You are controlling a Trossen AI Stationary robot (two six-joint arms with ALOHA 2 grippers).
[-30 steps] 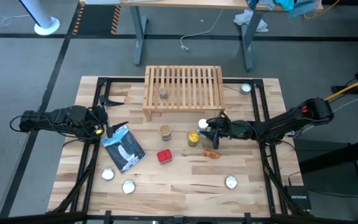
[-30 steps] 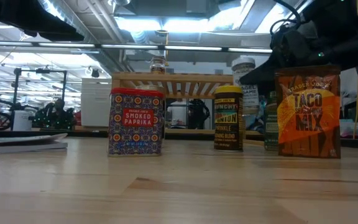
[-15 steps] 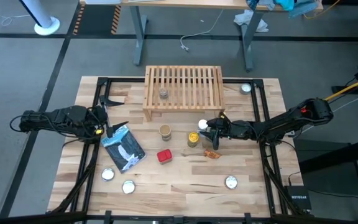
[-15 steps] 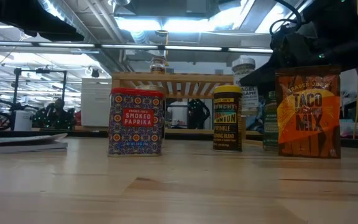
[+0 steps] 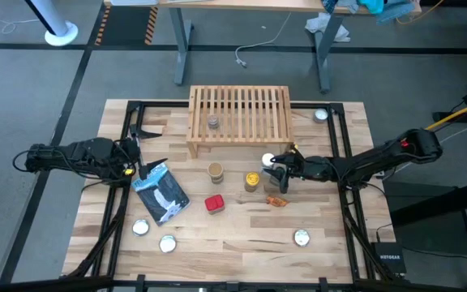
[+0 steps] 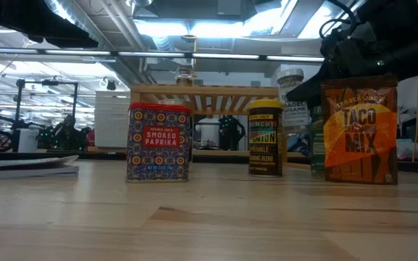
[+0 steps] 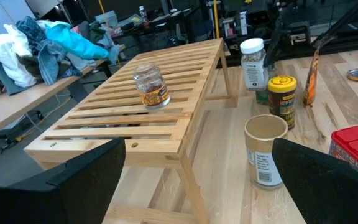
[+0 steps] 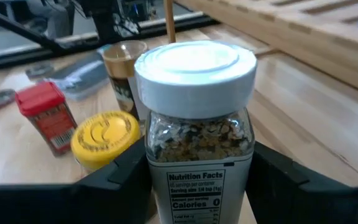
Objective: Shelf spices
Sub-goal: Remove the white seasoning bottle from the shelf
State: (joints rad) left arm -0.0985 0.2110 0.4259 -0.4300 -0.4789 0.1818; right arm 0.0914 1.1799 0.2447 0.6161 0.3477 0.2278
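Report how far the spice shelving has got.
Done: one clear jar stands on the shelf.
In hand: the right gripper holds the white-lid jar between its fingers, in front of the shelf.
Left: the tan-lid jar, yellow-lid jar, red tin and orange packet remain on the table.
The left gripper waits open.

Shelf (image 5: 240,120): light-wood slatted rack carrying one small clear jar (image 5: 214,122), upright. White-lidded jar (image 5: 267,161) upright, just off the shelf's front edge. Tan-lidded jar (image 5: 216,171), yellow-lidded jar (image 5: 252,180), red tin (image 5: 214,203) and orange packet (image 5: 276,200) sit on the tabletop before the shelf.
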